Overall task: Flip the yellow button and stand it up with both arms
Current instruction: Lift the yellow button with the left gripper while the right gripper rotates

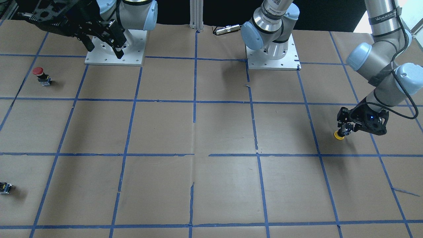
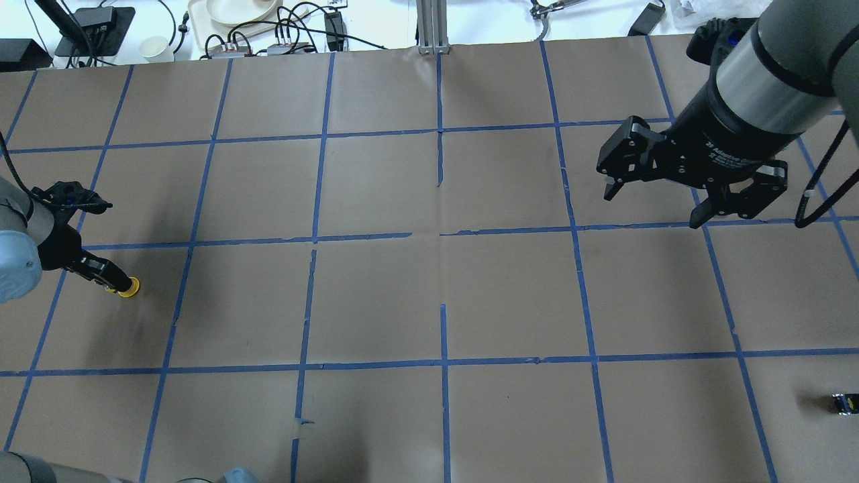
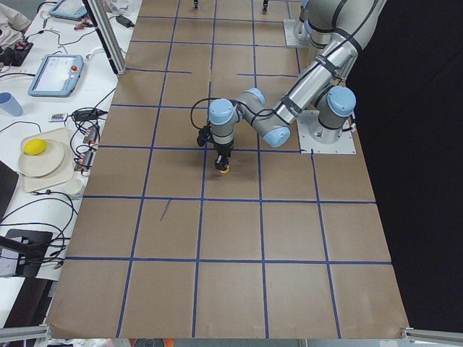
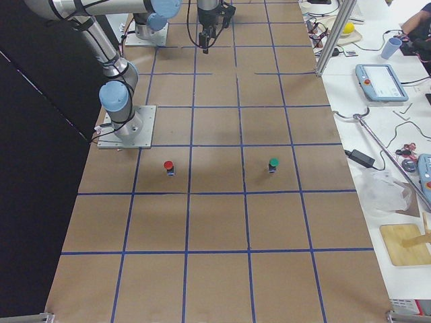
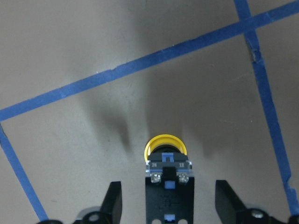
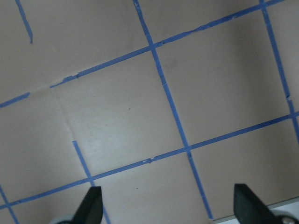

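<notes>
Jaws on the left gripper [image 5: 169, 186] are standing wide apart, with bare gaps on both sides of the yellow button [image 5: 164, 142]. Neither of the black fingers [image 5: 113, 198] is touching it. The button is sitting between them at the far left side of the table [image 2: 510, 295], inside one square of blue tape lines [image 2: 376, 236]. Its yellow cap is pointing away from the gripper, down at the brown paper, and its black and grey body is pointing back up toward the wrist. The left arm [image 1: 380, 59] is bending down low over that spot.

Moving right, the middle of the table is showing only brown paper and tape.

Further right, the right gripper [image 2: 652, 204] is hanging high above the table. Its jaws are spread wide too and are holding nothing. The right wrist camera is seeing only paper and tape between them.

At the far right edge, a red button [image 1: 38, 71] is standing on the paper, closer to the robot. A green button [image 4: 273, 163] is standing well apart from the red one.
</notes>
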Action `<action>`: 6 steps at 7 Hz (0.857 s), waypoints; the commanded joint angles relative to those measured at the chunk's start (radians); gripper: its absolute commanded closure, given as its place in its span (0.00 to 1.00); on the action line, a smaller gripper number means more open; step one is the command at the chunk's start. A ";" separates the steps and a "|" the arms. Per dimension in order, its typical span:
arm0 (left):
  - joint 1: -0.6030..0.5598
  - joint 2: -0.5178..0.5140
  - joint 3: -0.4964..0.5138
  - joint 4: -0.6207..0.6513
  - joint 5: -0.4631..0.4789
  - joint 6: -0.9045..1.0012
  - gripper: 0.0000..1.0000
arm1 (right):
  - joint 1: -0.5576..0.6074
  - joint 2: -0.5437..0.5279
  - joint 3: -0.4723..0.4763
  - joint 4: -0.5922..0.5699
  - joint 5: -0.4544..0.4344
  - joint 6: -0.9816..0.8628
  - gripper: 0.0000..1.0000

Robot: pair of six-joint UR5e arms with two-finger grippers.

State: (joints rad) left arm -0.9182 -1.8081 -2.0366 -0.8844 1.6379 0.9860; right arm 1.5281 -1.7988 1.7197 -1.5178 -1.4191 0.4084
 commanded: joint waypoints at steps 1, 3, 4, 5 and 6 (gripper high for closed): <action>-0.008 0.006 0.001 -0.002 -0.001 -0.003 0.83 | 0.000 0.001 -0.003 -0.007 0.131 0.197 0.00; -0.016 0.041 0.019 -0.073 -0.009 -0.033 0.95 | 0.000 -0.004 0.006 -0.005 0.134 0.236 0.00; -0.030 0.083 0.026 -0.096 -0.027 -0.023 0.97 | 0.001 -0.005 0.006 -0.005 0.131 0.237 0.00; -0.051 0.113 0.035 -0.131 -0.103 -0.027 0.97 | 0.000 -0.005 0.008 -0.005 0.134 0.236 0.00; -0.086 0.127 0.055 -0.169 -0.163 -0.050 0.97 | -0.002 -0.005 0.006 -0.005 0.135 0.236 0.00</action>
State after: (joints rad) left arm -0.9685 -1.7078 -2.0017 -1.0082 1.5481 0.9545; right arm 1.5280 -1.8035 1.7260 -1.5234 -1.2860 0.6436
